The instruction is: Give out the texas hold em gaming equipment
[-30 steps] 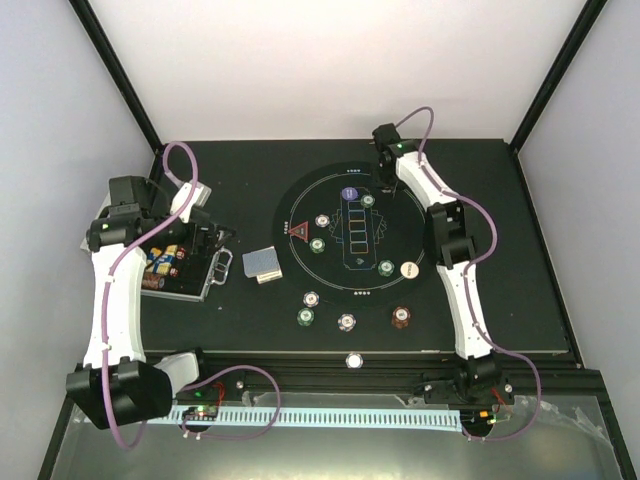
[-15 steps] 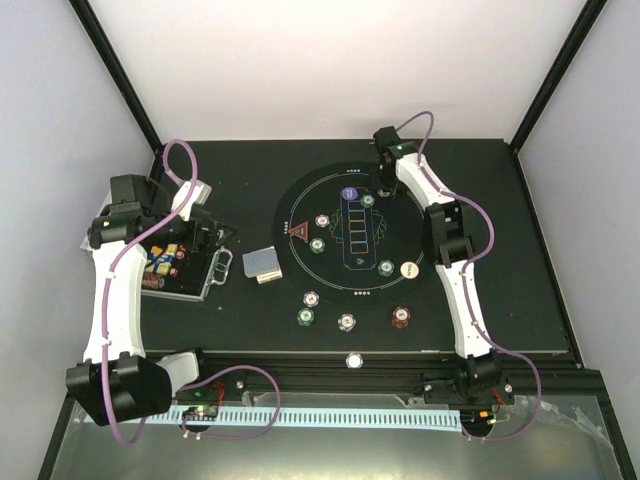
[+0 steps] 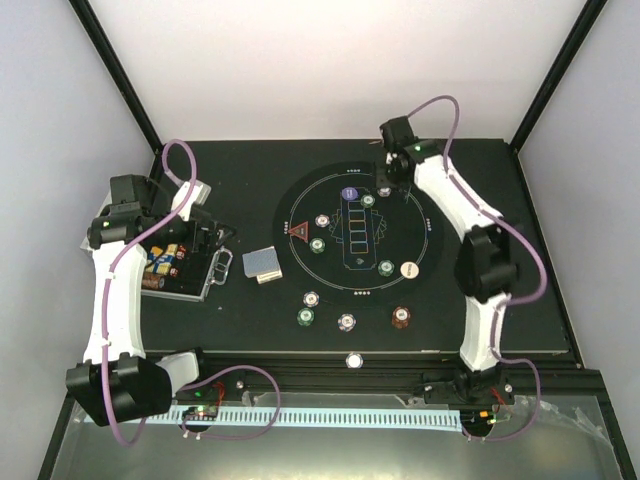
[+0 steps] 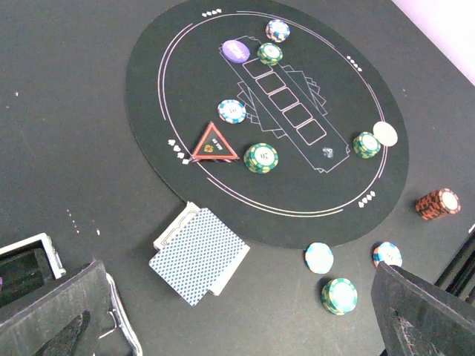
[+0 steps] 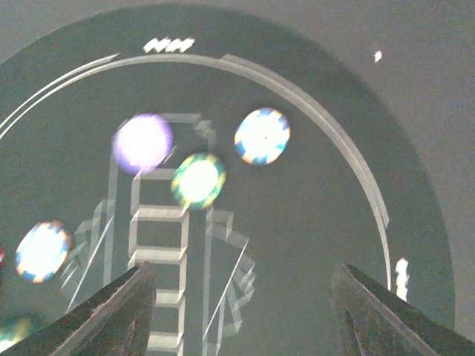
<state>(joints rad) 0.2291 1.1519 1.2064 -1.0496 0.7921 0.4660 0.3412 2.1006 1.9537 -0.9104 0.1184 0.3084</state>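
**Chips lie on and off the round mat; both sets of fingers are empty**

The right fingers hang over the far edge of the round mat. They are spread apart with nothing between them. A pale chip, a green chip and the purple button lie just ahead, blurred in the wrist view.

The left fingers are also wide open and hold nothing. They hang above the metal case on the left of the desk.

The deck of cards lies on the desk between case and mat, just off the mat's edge. The red triangle sits on the mat nearby. The white button lies beside another green chip at the mat's rim. The red-brown stack stands off the mat, near loose chips.
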